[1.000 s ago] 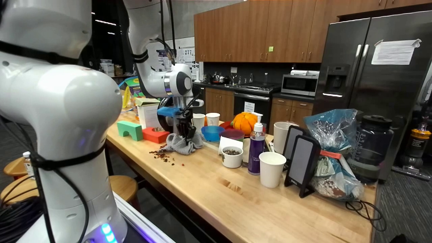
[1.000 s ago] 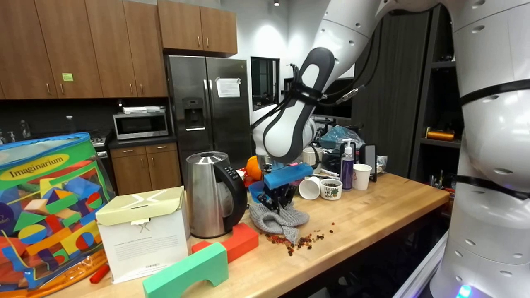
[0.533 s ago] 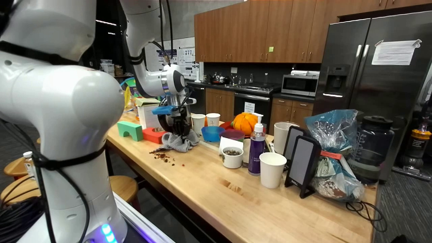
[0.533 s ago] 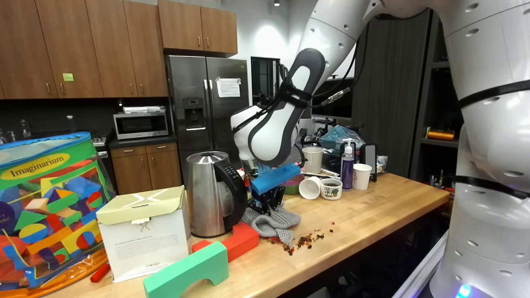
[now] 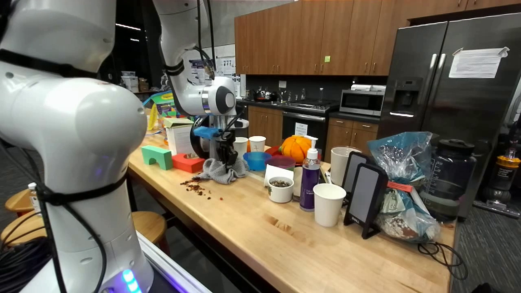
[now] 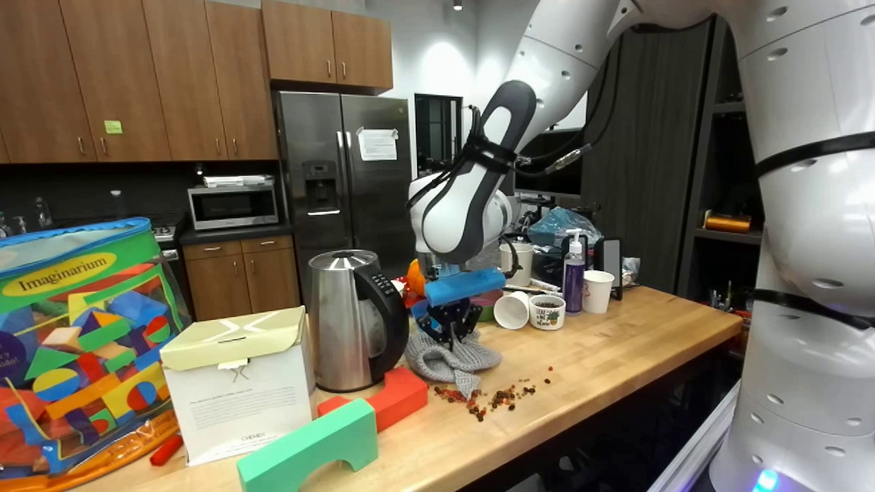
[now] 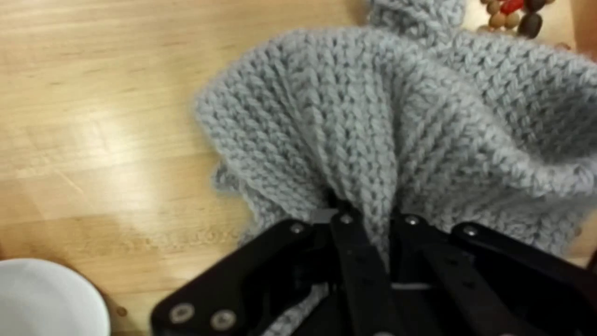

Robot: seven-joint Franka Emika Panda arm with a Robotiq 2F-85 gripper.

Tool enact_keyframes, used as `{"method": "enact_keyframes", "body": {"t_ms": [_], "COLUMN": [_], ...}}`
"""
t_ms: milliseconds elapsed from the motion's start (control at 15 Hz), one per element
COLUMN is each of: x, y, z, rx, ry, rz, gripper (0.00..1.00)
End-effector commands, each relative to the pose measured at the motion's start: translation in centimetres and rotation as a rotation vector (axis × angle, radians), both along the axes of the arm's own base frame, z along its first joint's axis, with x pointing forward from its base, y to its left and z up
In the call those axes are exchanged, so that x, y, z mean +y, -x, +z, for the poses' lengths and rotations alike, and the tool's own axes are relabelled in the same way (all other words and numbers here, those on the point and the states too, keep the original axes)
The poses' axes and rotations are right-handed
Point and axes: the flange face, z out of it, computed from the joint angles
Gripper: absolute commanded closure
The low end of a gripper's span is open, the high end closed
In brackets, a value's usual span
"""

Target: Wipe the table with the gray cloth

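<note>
The gray cloth (image 7: pixel 345 107) lies rumpled on the wooden table (image 5: pixel 252 219), and a fold of its knit is pinched between the black fingers of my gripper (image 7: pixel 368 210). In both exterior views the gripper (image 6: pixel 450 335) points down onto the middle of the cloth (image 6: pixel 444 362), low against the tabletop. Red, brown and dark bits (image 6: pixel 502 398) are scattered along the cloth's near edge, and a few show in the wrist view beside the cloth's upper corner. Any bits beneath the fabric are hidden.
A steel kettle (image 6: pixel 342 321), a red block (image 6: pixel 389 403) and a green arch block (image 6: pixel 314 444) stand close to the cloth on one side. Opposite are a blue bowl (image 5: pixel 256 160), a tipped white cup (image 6: pixel 511 311), a filled cup (image 5: pixel 280 191) and a purple bottle (image 5: pixel 310 183).
Between one second and half a second ago the gripper and cloth shifted toward the kettle. Since then they have come partly back, away from it. The grip on the cloth is unchanged.
</note>
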Motion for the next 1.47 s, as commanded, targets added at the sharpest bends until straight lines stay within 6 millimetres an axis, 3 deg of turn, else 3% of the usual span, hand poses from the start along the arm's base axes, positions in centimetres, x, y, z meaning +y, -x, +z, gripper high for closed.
{"method": "enact_keyframes", "body": {"t_ms": [0, 333, 867, 1133, 1400], "x": [-5.4, -9.5, -13.6, -14.2, -12.8], "y": [1.4, 2.1, 3.8, 4.4, 4.3], "z": [-2.6, -2.8, -2.9, -2.8, -2.7], "rx": [0.009, -0.006, -0.025, -0.038, -0.044], "ry": [-0.061, -0.156, -0.254, -0.283, -0.270], "rz": [-0.105, -0.207, -0.323, -0.335, -0.287], "gripper": [0.97, 0.97, 0.97, 0.97, 0.97]}}
